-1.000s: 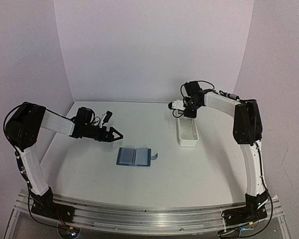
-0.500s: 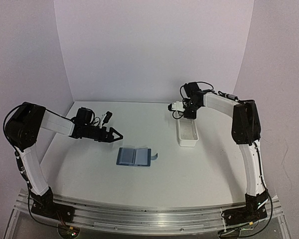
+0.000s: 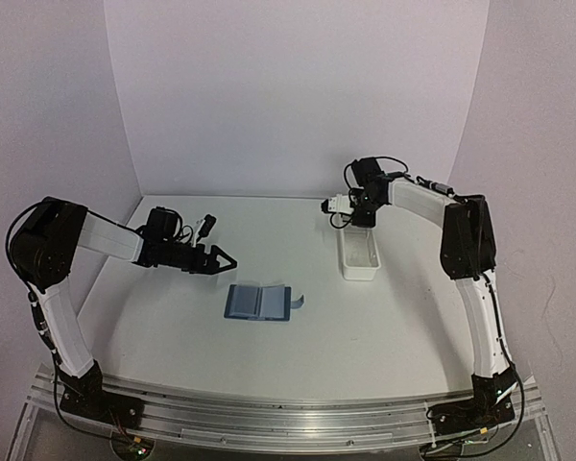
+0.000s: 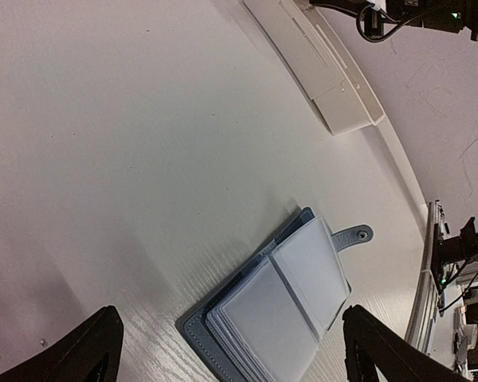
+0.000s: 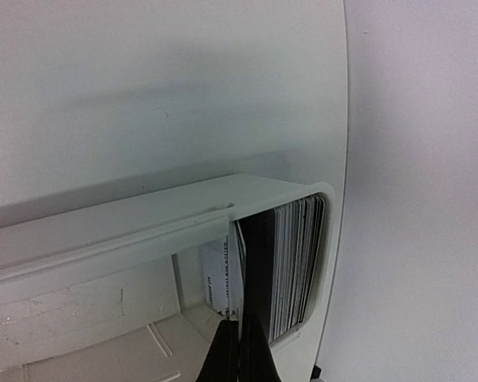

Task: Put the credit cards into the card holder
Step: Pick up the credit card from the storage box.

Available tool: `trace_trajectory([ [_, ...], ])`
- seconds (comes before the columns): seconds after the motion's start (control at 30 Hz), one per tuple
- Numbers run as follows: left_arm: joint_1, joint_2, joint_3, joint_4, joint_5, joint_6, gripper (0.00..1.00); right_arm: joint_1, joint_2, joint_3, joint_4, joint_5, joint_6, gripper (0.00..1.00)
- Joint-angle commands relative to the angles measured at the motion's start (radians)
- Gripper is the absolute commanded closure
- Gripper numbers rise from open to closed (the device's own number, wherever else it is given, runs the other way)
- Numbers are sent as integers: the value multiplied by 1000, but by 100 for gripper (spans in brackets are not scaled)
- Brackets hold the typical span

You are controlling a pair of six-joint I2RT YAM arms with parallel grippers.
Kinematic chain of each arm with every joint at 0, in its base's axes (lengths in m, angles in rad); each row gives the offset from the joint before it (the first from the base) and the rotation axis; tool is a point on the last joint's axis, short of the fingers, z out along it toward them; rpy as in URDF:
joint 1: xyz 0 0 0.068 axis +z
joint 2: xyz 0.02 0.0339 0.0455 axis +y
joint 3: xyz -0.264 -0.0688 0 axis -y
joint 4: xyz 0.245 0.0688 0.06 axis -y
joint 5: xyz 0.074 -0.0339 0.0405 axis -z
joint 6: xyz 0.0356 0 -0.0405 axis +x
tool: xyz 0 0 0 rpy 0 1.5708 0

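Observation:
The card holder (image 3: 259, 302) lies open on the table, pale pocket pages up, with its snap tab (image 4: 354, 235) pointing right. In the left wrist view the card holder (image 4: 287, 294) sits just below my left gripper (image 4: 239, 350), which is open and empty. In the top view my left gripper (image 3: 223, 259) hovers up and left of the holder. A stack of credit cards (image 5: 295, 263) stands on edge at the far end of the white tray (image 5: 143, 231). My right gripper (image 5: 240, 354) is shut on the edge of one white card (image 5: 223, 278), tilted off the stack.
The long white tray (image 3: 360, 254) lies lengthwise at the right of the table, and my right gripper (image 3: 355, 219) is over its far end. The tray also shows in the left wrist view (image 4: 319, 64). White walls close the back and both sides.
My right wrist has shifted slightly left and back over the tray's far end. The left arm and the card holder have not moved.

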Motion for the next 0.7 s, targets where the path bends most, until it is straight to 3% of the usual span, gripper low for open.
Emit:
trace_trajectory([
  [0.0, 5, -34, 5, 0, 16, 0, 4, 9, 44, 34, 10, -15, -12, 100],
  [0.27, 6, -34, 6, -3, 9, 3, 4, 11, 62, 18, 63, 17, -17, 87],
  [0.67, 5, -30, 13, -19, 5, 12, 4, 22, 39, -1, 114, 49, -42, 85],
])
